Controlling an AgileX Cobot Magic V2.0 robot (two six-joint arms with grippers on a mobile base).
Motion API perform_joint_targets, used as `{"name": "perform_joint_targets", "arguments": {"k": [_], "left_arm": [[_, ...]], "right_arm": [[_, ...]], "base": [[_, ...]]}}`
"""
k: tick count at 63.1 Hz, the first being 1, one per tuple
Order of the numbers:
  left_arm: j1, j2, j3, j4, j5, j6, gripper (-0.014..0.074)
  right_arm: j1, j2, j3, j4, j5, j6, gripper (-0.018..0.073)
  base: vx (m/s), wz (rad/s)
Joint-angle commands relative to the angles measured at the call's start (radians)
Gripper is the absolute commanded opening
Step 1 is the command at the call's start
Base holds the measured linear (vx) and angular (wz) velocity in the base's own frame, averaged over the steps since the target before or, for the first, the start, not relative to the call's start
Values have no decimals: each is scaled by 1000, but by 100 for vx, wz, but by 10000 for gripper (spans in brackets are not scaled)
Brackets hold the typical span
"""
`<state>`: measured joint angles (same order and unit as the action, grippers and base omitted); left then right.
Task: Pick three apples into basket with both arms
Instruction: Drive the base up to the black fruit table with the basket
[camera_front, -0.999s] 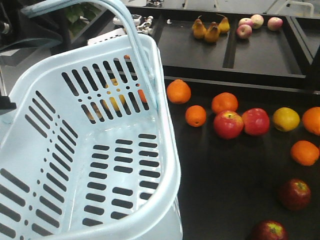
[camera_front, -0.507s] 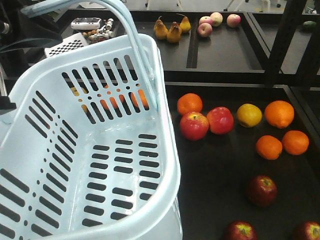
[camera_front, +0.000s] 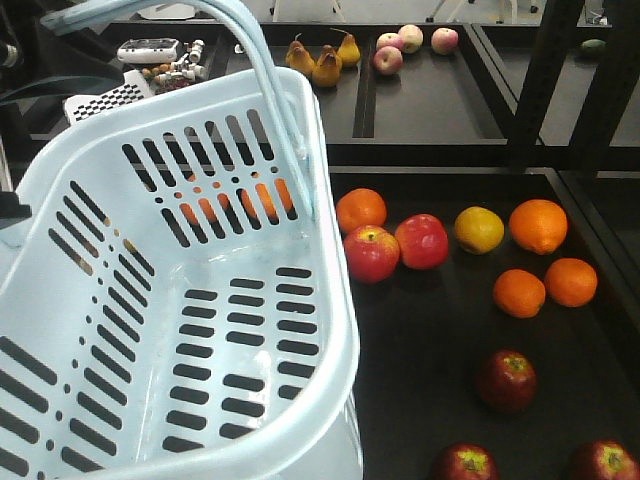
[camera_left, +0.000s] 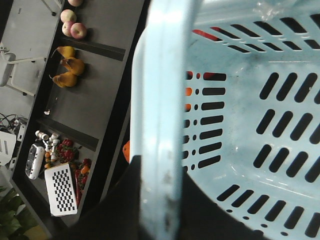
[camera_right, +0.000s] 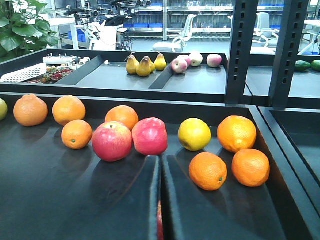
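The pale blue basket (camera_front: 330, 330) fills the left of the front view, with nothing inside it. My left gripper (camera_left: 159, 167) is shut on the basket handle (camera_left: 162, 100), which runs between its dark fingers. Three dark-red apples lie on the black shelf to the basket's right: one (camera_front: 506, 380) mid-right and two at the bottom edge (camera_front: 465, 465) (camera_front: 603, 462). My right gripper (camera_right: 161, 159) is shut, its fingers pressed together low over the shelf, pointing at two lighter red apples (camera_right: 112, 140) (camera_right: 149, 136). A red sliver (camera_right: 160, 220) shows through the slit between the fingers.
Oranges (camera_front: 519, 292) (camera_front: 571, 281) (camera_front: 538, 225) (camera_front: 360, 210) and a lemon (camera_front: 480, 229) lie around the lighter apples (camera_front: 371, 253) (camera_front: 422, 241). Black posts (camera_front: 540, 80) (camera_front: 612, 85) rise at the right. A rear tray holds pears (camera_front: 325, 62) and pink apples (camera_front: 410, 42).
The whole shelf has slid left in the front view while the basket keeps its place in the frame. More of the right side shows, including a third dark-red apple and the posts.
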<state>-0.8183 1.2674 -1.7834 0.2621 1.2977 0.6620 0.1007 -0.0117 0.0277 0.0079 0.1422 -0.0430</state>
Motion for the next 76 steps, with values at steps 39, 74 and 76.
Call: {"name": "perform_joint_targets", "arguments": {"k": [39, 74, 76], "left_arm": [[-7, -20, -28, 13, -52, -16, -6], [-7, -20, -28, 13, -52, -16, -6], [-7, -20, -28, 13, -52, -16, -6]], "right_arm": [[1, -13, 14, -8, -77, -10, -8], [1, -13, 14, -8, -77, -10, -8], [1, -13, 14, -8, -77, -10, -8]], "base": [[-1, -5], [0, 0], [0, 0]]}}
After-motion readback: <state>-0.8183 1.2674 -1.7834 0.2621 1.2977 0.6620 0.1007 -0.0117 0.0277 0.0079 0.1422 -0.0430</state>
